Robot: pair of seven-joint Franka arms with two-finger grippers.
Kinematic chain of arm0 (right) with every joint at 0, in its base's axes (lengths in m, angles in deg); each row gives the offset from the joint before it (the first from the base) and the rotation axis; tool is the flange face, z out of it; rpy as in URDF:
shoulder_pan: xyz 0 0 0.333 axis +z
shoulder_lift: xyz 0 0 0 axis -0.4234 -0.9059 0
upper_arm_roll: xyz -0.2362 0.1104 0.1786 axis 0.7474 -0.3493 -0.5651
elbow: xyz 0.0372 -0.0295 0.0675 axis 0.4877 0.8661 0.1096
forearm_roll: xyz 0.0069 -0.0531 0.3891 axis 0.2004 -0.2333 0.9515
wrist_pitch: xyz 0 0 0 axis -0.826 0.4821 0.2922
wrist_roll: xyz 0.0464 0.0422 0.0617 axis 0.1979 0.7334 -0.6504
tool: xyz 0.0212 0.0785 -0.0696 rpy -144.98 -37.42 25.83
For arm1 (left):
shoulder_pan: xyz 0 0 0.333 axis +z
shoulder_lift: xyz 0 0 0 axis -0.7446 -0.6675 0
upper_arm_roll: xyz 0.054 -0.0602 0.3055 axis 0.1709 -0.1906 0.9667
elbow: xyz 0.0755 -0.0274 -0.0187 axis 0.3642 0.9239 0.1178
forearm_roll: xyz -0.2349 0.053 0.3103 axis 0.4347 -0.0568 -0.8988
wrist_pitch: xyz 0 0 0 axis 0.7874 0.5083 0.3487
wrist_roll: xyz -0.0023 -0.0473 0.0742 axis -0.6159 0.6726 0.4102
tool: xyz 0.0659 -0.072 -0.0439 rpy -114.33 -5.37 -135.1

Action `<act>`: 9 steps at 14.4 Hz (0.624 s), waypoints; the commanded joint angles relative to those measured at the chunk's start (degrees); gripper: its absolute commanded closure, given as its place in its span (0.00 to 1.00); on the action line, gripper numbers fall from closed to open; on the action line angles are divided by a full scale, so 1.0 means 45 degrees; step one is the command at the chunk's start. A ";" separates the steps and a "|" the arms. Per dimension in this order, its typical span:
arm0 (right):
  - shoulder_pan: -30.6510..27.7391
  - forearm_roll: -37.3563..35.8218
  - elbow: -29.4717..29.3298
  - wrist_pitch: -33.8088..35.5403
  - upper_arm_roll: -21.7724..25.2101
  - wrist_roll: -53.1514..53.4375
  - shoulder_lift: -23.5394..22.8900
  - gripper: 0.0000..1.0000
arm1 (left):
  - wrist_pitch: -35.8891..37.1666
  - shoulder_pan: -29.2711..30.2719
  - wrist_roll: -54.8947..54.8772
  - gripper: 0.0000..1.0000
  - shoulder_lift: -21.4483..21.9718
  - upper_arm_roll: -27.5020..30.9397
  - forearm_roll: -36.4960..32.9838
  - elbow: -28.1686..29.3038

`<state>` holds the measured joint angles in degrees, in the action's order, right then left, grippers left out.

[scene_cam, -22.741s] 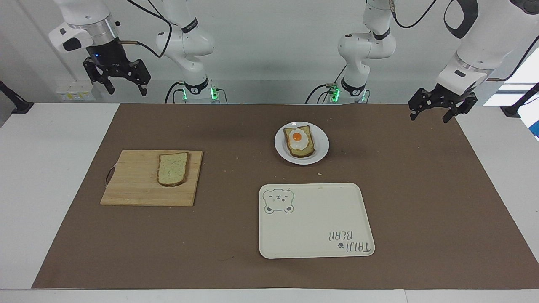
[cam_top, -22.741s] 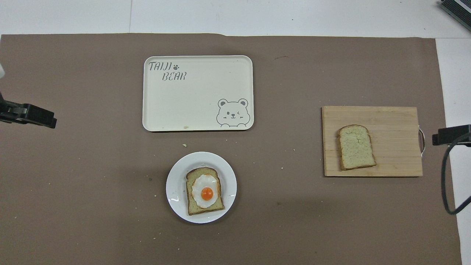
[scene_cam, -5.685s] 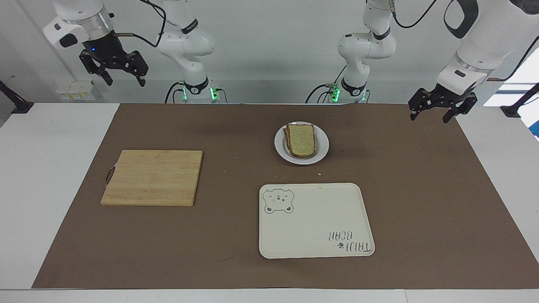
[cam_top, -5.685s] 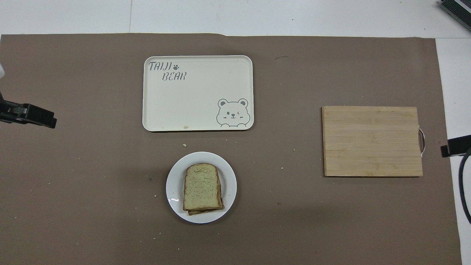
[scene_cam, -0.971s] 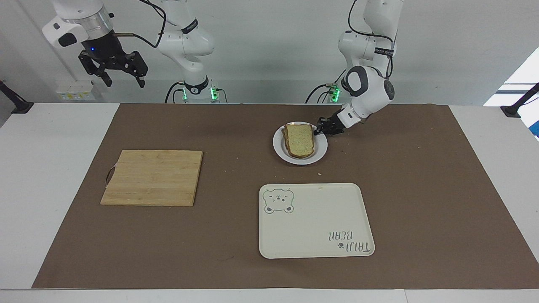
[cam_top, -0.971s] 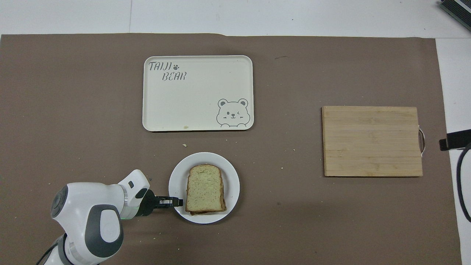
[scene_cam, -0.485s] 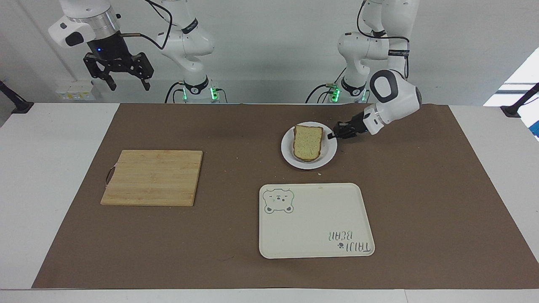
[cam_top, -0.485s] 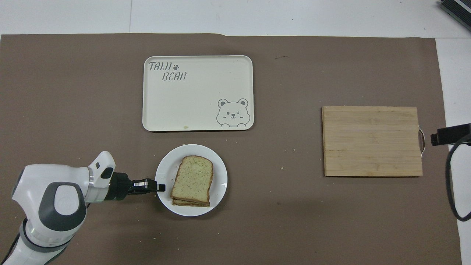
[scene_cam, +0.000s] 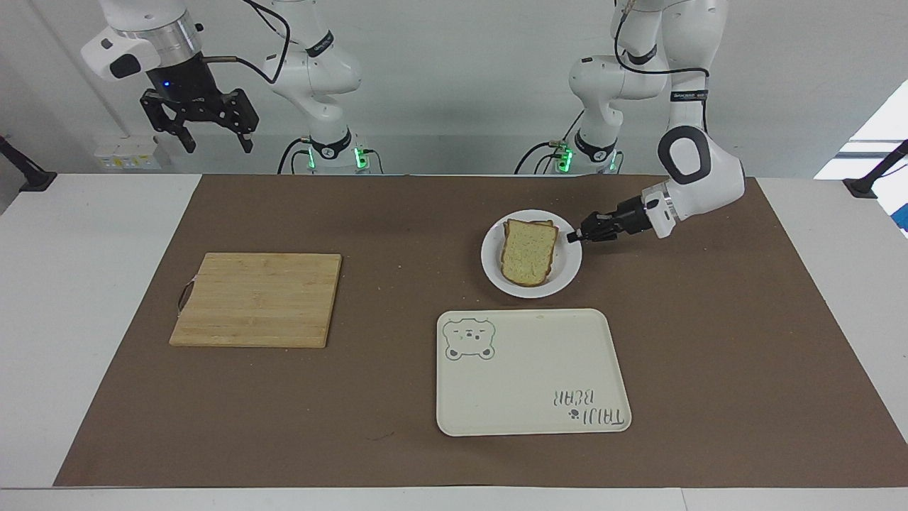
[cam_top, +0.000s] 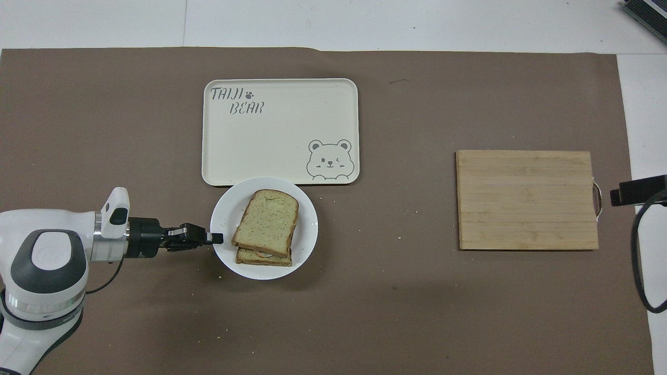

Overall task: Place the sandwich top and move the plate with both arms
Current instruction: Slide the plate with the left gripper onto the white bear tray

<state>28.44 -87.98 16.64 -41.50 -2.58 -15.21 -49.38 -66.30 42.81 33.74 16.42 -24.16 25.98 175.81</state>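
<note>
The sandwich top (scene_cam: 529, 250) (cam_top: 267, 216), a pale speckled slice, lies on the lower slice on the white plate (scene_cam: 564, 273) (cam_top: 307, 237). The top slice sits a bit askew, so part of the lower slice shows. My left gripper (scene_cam: 573, 237) (cam_top: 218, 238) is shut on the plate's rim at the side toward the left arm's end of the table. The plate's rim farthest from the robots is in the air close to the cream tray's near edge. My right gripper (scene_cam: 200, 124) hangs open high over the table's edge near its base, waiting; only its tip (cam_top: 638, 190) shows in the overhead view.
A cream tray (scene_cam: 539, 397) (cam_top: 234, 151) with a bear print lies just farther from the robots than the plate. A wooden cutting board (scene_cam: 257, 298) (cam_top: 526, 200) lies bare toward the right arm's end. Crumbs dot the brown mat.
The left gripper, shut on the plate's rim, has lifted the plate with the sandwich and is carrying it away from the robots toward the tray, turning it somewhat. The right arm has barely moved.
</note>
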 commanded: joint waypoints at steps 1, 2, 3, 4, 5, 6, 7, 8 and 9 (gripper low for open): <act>-0.0108 0.0167 0.0170 -0.0037 -0.0009 -0.0216 0.0103 0.00 | 0.0521 0.0224 -0.0207 1.00 -0.0935 -0.0056 0.0742 -0.1507; -0.0108 0.0148 0.0170 -0.0037 -0.0009 -0.0216 0.0103 0.00 | 0.0462 0.0224 -0.0207 1.00 -0.1229 -0.0075 0.0976 -0.1958; -0.0108 0.0167 0.0170 -0.0037 -0.0009 -0.0216 0.0103 0.00 | 0.0307 0.0224 -0.0188 1.00 -0.1502 -0.0075 0.1230 -0.2407; -0.0108 0.0148 0.0170 -0.0037 -0.0009 -0.0216 0.0103 0.00 | 0.0209 0.0224 -0.0188 1.00 -0.1872 -0.0075 0.1581 -0.2992; -0.0108 0.0167 0.0170 -0.0037 -0.0009 -0.0216 0.0103 0.00 | 0.0092 0.0166 -0.0130 1.00 -0.2205 -0.0075 0.1855 -0.3558; -0.0108 0.0148 0.0170 -0.0037 -0.0009 -0.0216 0.0103 0.00 | -0.0335 0.0224 -0.0071 1.00 -0.2672 -0.0114 0.1935 -0.4009; -0.0108 0.0147 0.0170 -0.0037 -0.0009 -0.0216 0.0103 0.00 | -0.0513 0.0243 -0.0109 1.00 -0.3373 -0.0191 0.1955 -0.4264; -0.0108 0.0147 0.0170 -0.0037 -0.0009 -0.0197 0.0103 0.00 | -0.0573 0.0302 -0.0148 1.00 -0.3844 -0.0211 0.1994 -0.4712; -0.0108 0.0147 0.0170 -0.0037 -0.0009 -0.0216 0.0103 0.00 | -0.0631 0.0322 -0.0168 1.00 -0.4274 -0.0212 0.2014 -0.5316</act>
<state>28.44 -87.98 16.64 -41.50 -2.58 -15.21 -49.38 -69.01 43.15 33.72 2.96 -24.29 33.33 158.12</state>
